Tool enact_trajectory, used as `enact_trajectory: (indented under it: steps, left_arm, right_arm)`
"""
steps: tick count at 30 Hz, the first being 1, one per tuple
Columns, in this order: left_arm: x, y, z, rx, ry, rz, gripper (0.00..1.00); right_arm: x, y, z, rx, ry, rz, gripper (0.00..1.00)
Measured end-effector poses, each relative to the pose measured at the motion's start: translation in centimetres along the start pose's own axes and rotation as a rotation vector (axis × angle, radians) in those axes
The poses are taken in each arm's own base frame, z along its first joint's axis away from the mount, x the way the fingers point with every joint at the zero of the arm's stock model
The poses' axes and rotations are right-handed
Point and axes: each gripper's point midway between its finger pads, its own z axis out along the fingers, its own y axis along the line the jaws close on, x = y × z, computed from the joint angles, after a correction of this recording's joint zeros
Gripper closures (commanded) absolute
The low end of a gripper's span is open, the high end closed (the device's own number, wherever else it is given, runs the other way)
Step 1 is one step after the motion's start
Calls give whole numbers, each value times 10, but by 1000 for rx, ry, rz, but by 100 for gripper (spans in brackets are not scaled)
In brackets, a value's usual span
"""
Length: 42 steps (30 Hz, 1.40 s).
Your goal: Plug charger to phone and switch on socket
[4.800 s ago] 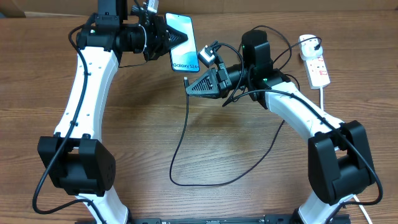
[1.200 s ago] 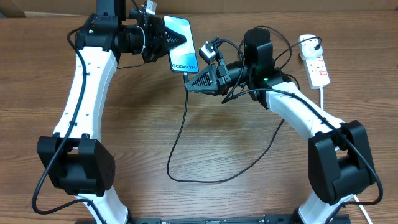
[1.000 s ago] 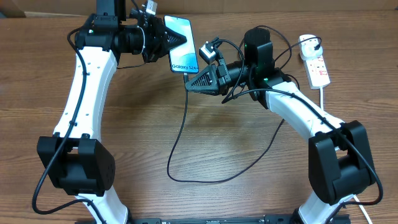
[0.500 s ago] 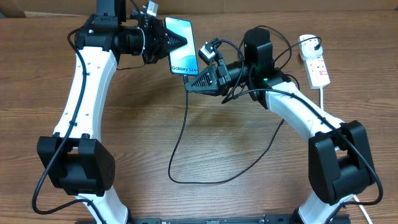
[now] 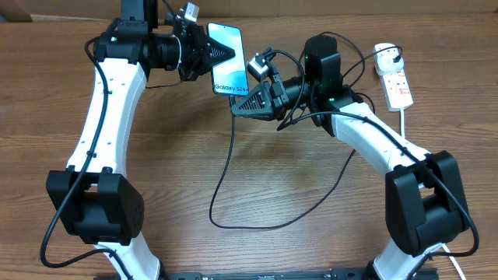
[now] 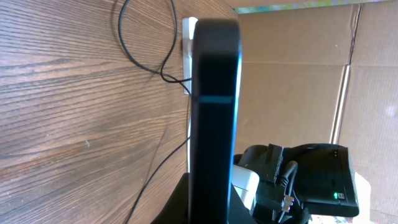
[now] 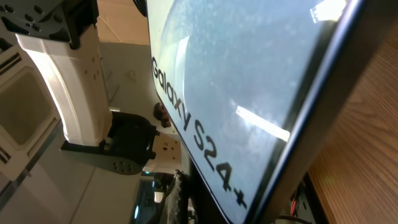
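My left gripper (image 5: 212,56) is shut on the phone (image 5: 228,54) and holds it above the table at the back, screen up, with the "Galaxy S24" text at its near end. The left wrist view shows the phone's dark edge (image 6: 214,93). Its screen fills the right wrist view (image 7: 249,81). My right gripper (image 5: 235,107) is shut on the connector tip of the charger (image 5: 226,171), right at the phone's near end. I cannot tell whether the tip is seated. The black cable loops down over the table. The socket (image 5: 398,87) lies at the far right.
A white plug head (image 5: 386,53) sits in the socket's far end, and the socket's own thick white cord (image 5: 405,124) runs toward the front. Cardboard walls (image 6: 298,74) stand behind the table. The cable loop (image 5: 249,225) lies between the two arm bases.
My right gripper has kept the connector tip at the phone's near end. My left gripper has shifted the phone slightly toward the front. The cable loop has swung a little.
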Motion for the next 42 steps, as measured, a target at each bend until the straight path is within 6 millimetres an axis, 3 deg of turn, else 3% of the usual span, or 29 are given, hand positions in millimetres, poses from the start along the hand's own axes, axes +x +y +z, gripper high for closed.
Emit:
enact_trajectory:
  steps: [33,42]
  left_arm:
    - [5,-2,-1,14,23,-15,96]
    - [7,-1,-1,16,30,-18,96]
  right_arm:
    - [2,3,1,-4,8,13,96]
    - [-7,1,-13,6,-37,29,96]
